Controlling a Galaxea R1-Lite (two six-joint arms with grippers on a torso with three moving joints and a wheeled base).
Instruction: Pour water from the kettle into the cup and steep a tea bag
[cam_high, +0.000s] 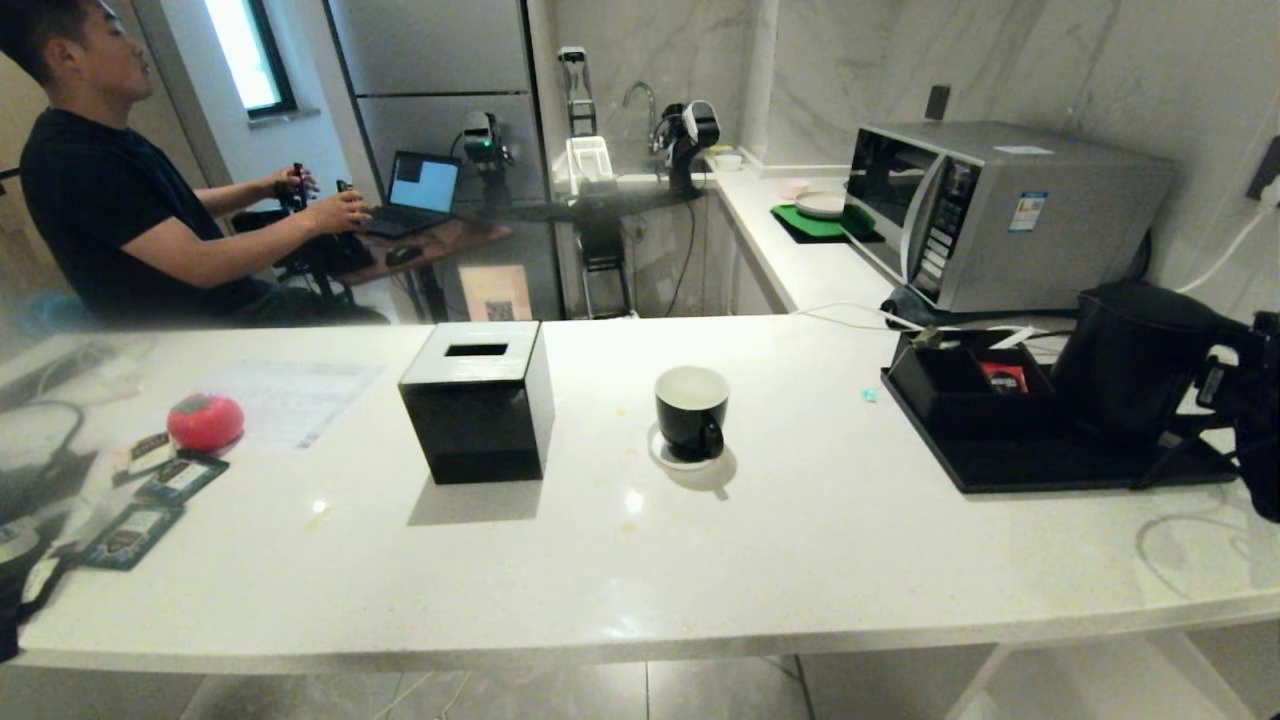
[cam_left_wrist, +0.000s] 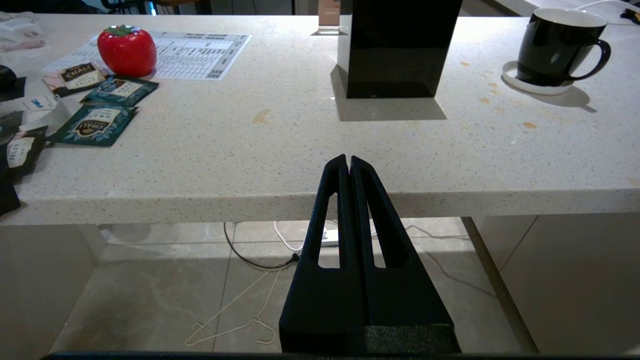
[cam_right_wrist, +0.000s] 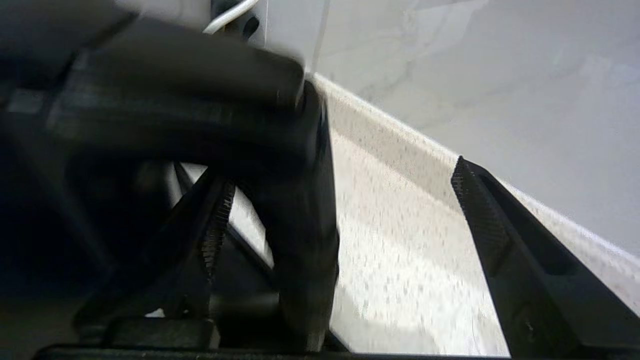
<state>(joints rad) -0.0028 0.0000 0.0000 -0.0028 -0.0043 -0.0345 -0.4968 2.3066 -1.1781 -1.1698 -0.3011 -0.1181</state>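
Honestly I was barely started. My right claw (cam_right_wrist: 340, 210) sat spread wide around the kettle (cam_high: 1135, 355) handle on the tray (cam_high: 1050, 470), nothing squeezed yet. The cup (cam_high: 691, 411) waited mid-table, looking empty, no tea bag spotted. Left claw (cam_left_wrist: 348, 165) hung pressed together below the table (cam_high: 700, 540) edge.

The bench (cam_high: 800, 540) is white with fine grey speckles. At its centre, the cup (cam_high: 691, 410) is glossy black with a white inside; at 9 o'clock from it sits a black tissue box (cam_high: 478, 405). Further toward 9 o'clock lie a red tomato-shaped ball (cam_high: 205, 421) and dark teal sachets (cam_left_wrist: 97, 125). At 3 o'clock, the matte black kettle (cam_high: 1130, 350) stands on a black tray (cam_high: 1040, 465).
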